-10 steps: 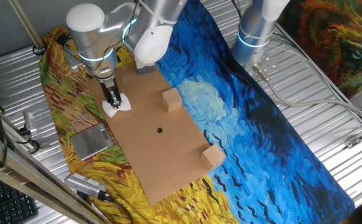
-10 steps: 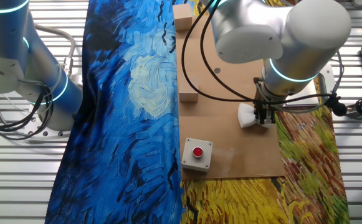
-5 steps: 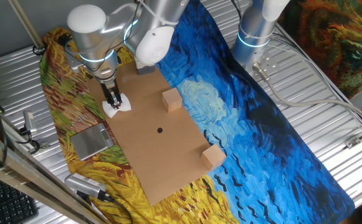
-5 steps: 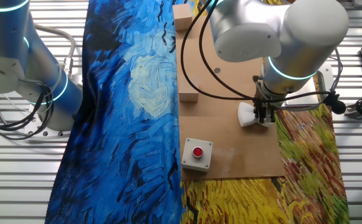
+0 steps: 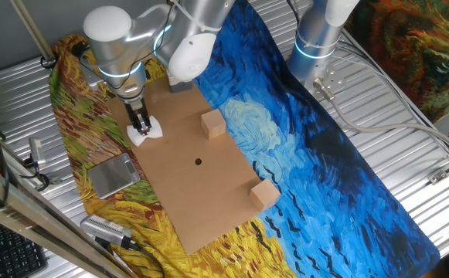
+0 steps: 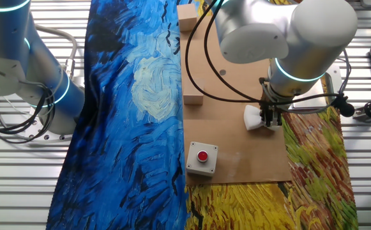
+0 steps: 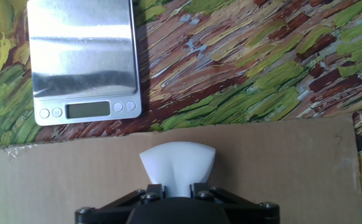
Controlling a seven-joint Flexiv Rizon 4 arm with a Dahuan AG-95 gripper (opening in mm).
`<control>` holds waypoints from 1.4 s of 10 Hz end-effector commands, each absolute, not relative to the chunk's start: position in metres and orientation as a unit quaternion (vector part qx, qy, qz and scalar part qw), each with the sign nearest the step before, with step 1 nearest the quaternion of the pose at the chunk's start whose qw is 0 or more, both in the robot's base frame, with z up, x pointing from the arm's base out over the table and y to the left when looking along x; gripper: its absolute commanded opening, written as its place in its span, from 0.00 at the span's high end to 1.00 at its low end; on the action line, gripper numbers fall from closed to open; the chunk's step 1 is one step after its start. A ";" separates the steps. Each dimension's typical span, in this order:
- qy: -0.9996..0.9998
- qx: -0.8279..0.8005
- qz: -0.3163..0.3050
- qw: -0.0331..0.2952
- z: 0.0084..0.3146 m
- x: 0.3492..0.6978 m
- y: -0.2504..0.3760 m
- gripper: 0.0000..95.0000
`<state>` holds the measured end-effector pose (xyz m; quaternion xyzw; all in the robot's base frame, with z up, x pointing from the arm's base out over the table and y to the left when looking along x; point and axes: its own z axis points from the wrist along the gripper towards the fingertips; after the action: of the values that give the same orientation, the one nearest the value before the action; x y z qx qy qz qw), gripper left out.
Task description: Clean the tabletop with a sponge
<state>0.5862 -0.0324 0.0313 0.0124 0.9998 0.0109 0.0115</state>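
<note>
While the gripper (image 5: 139,123) pinched the sponge (image 5: 144,131) between its fingers, the white block sat pressed on the tabletop (image 5: 201,193) close to the board's left edge, with the grey scale (image 5: 113,174) just beyond that edge on the painted cloth (image 5: 69,116) and open board stretching rightward to the dark spot (image 5: 198,161) and two wooden cubes (image 5: 213,124). Against the earlier frames, nothing had visibly shifted: arm, sponge and cubes held the same places. From the other side, a red-button box (image 6: 202,158) stood on the board's near corner, and ribbed metal decking (image 5: 409,154) surrounded the cloth.
</note>
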 end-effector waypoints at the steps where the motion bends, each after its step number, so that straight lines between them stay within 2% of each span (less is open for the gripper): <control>1: 1.000 0.013 0.010 0.011 0.032 0.586 -0.033 1.00; 7: 1.000 0.008 0.007 0.010 0.032 0.586 -0.033 1.00; 9: 1.000 -0.004 0.006 0.009 0.032 0.586 -0.033 0.60; 10: 1.000 -0.007 0.005 0.010 0.032 0.586 -0.033 0.60; 11: 1.000 -0.011 0.005 0.011 0.032 0.586 -0.033 0.40; 14: 1.000 -0.014 0.003 0.011 0.032 0.586 -0.033 0.40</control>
<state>0.5859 -0.0324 0.0312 -0.0139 0.9998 0.0027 0.0115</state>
